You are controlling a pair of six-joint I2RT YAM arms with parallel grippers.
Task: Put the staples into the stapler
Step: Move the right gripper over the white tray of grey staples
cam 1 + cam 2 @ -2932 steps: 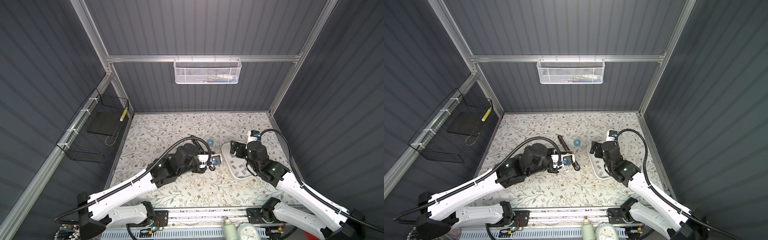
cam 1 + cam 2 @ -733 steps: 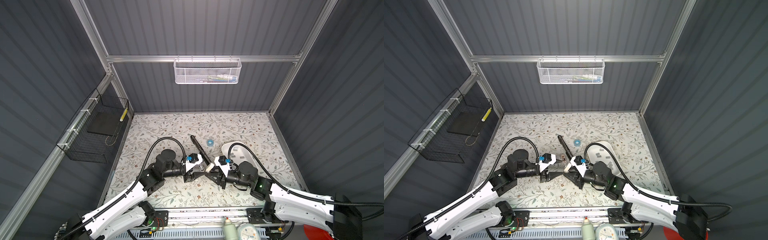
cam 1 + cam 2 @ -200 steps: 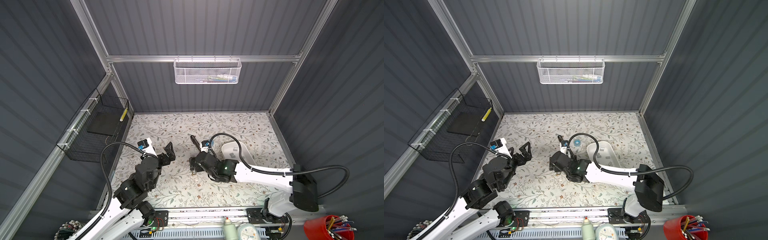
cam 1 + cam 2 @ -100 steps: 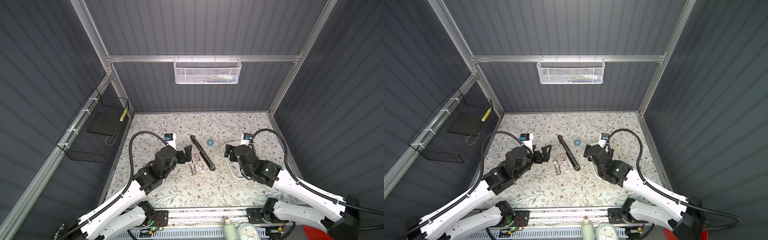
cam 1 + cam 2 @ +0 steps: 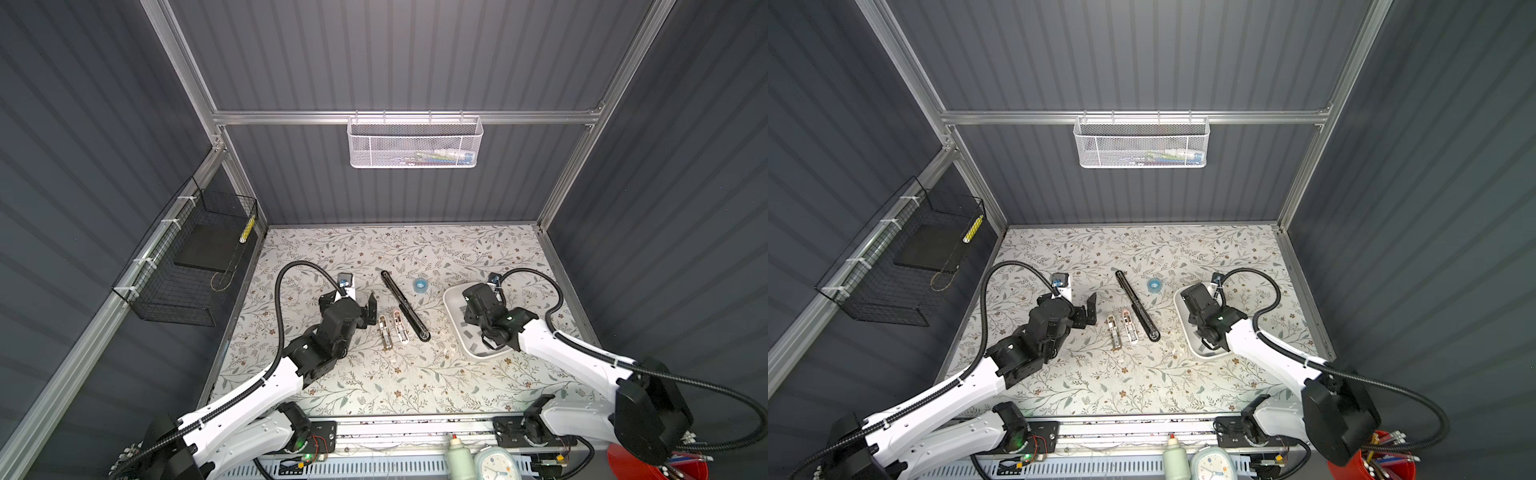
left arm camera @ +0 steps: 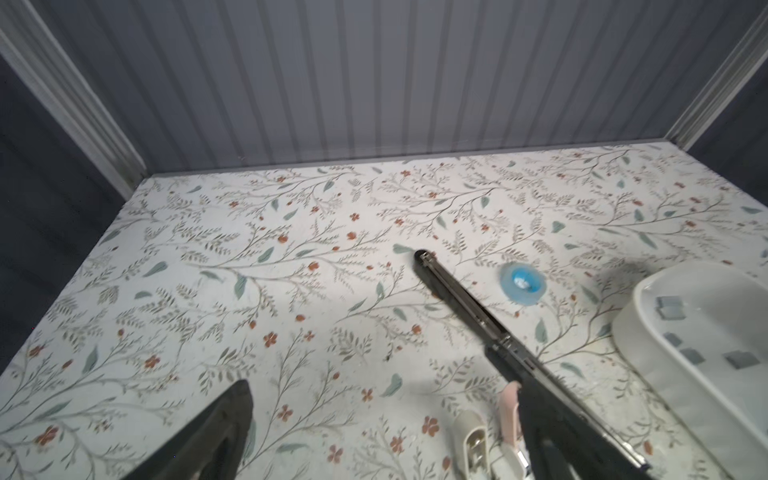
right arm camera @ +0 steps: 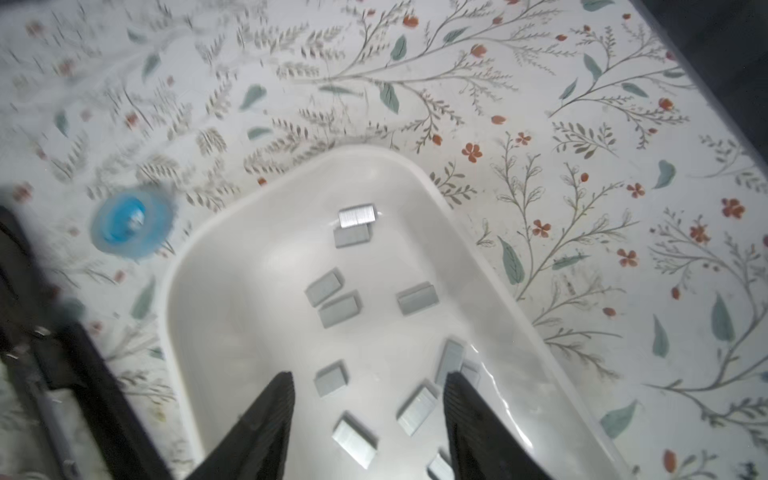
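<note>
The black stapler (image 5: 404,304) (image 5: 1138,306) lies opened out flat, long and thin, in the middle of the floral mat; it also shows in the left wrist view (image 6: 465,299). Several grey staples (image 7: 338,309) (image 5: 468,332) lie loose in a white tray (image 7: 353,151) (image 5: 448,297) to its right. My right gripper (image 7: 368,399) (image 5: 490,340) hangs over the tray, jaws apart, with strips lying between them and nothing gripped. My left gripper (image 5: 370,309) (image 6: 386,399) stands wide open and empty just left of the stapler.
Two small pieces (image 5: 392,330), one beige and one pink, lie beside the stapler. A blue cap (image 5: 420,286) sits between stapler and tray. A black wire basket (image 5: 187,266) hangs on the left wall and a white mesh basket (image 5: 415,143) on the back wall.
A second ago my right gripper was across the middle at the stapler; it now hangs over the tray with its jaws narrower. My left gripper has come across to beside the stapler.
</note>
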